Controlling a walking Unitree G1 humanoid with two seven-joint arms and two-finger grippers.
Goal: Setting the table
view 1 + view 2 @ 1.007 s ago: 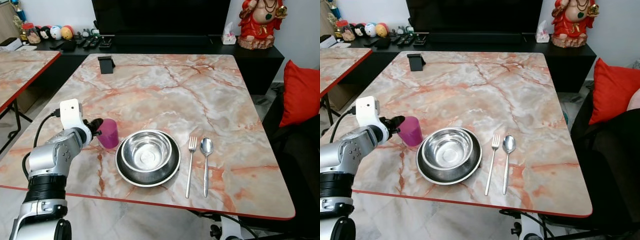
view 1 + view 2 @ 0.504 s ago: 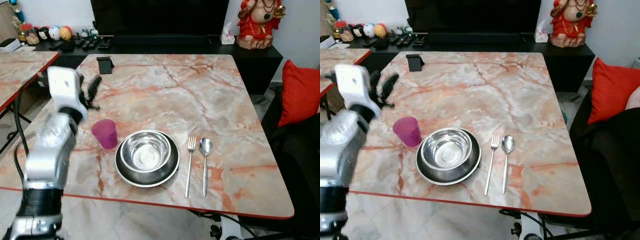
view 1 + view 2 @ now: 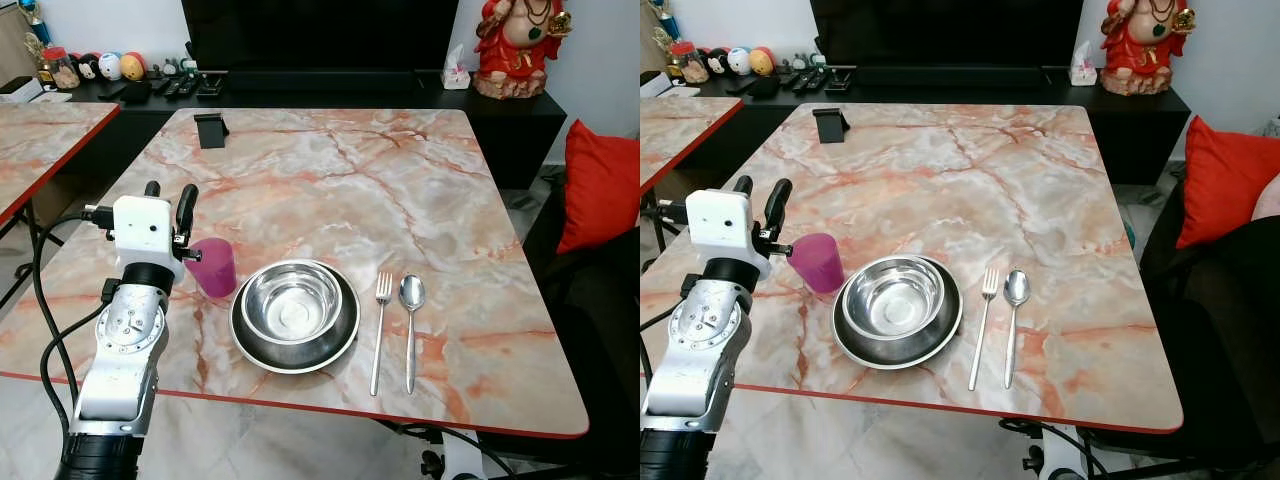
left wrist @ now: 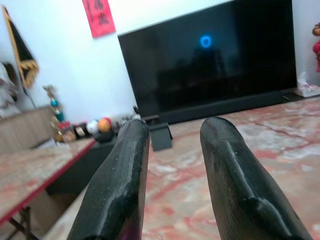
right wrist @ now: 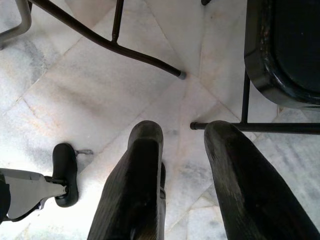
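Note:
A pink cup (image 3: 215,267) stands upright on the marble table (image 3: 400,180), just left of a steel bowl (image 3: 293,302) that sits in a dark plate (image 3: 250,345). Right of the plate lie a fork (image 3: 380,330) and a spoon (image 3: 411,318), side by side. My left gripper (image 3: 168,198) is raised beside the cup, on its left, fingers pointing about level and away, open with nothing between them. In the left wrist view the left gripper (image 4: 175,127) points across the table at the television. My right gripper (image 5: 182,130) hangs idle over the floor, open.
A black phone stand (image 3: 212,129) sits at the table's far left corner. A second marble table (image 3: 40,140) stands to the left. Behind are a black cabinet with remotes (image 3: 185,85) and a red statue (image 3: 515,45). A red cushion (image 3: 600,185) and dark seat are on the right.
My left gripper, which was at the cup's side, came off it, swung up and back, and now points about level, away over the table, just left of the cup. The cup has stayed put.

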